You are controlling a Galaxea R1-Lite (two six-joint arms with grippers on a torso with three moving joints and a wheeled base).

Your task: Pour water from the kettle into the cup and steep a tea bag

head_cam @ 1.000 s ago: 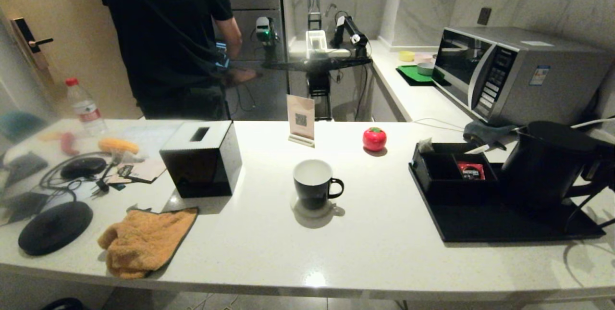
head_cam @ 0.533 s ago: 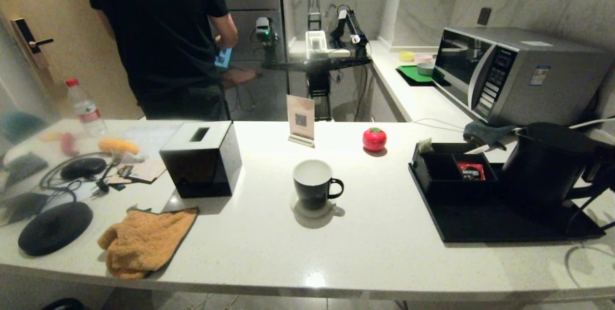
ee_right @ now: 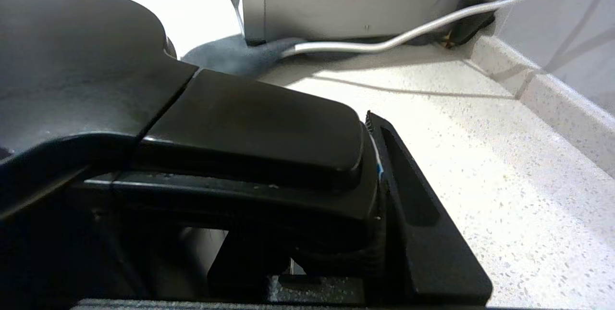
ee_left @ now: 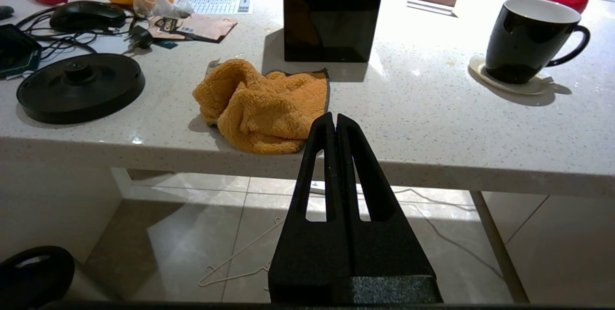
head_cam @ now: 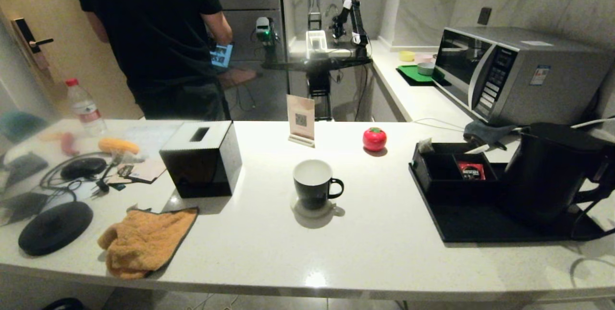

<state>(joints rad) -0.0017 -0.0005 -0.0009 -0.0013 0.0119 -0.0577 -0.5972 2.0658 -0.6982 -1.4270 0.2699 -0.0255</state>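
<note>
The black kettle (head_cam: 552, 170) stands on a black tray (head_cam: 480, 226) at the right of the counter. My right gripper (head_cam: 603, 175) is shut on its loop handle (ee_right: 250, 122); one finger (ee_right: 418, 214) presses the handle's outer side and the other is hidden under it. The black cup (head_cam: 313, 185) sits on a coaster at the counter's middle, handle to the right, its white inside showing no water. The small greyish-green tea bag (head_cam: 424, 145) rests on the far left corner of the black organizer box (head_cam: 447, 182). My left gripper (ee_left: 335, 120) points level, shut and empty, in front of the counter's front edge.
A black tissue box (head_cam: 202, 158), an orange cloth (head_cam: 144, 240) and the kettle's round base (head_cam: 54, 227) lie left of the cup. A red tomato-shaped thing (head_cam: 374, 138) and a card stand (head_cam: 301, 120) are behind it. A microwave (head_cam: 519, 74) stands behind the kettle. A red packet (head_cam: 471, 169) lies in the organizer.
The kettle has shifted a little to the right in my right gripper and stands straighter. The person behind the counter has stepped left. The cup and left arm have not moved.
</note>
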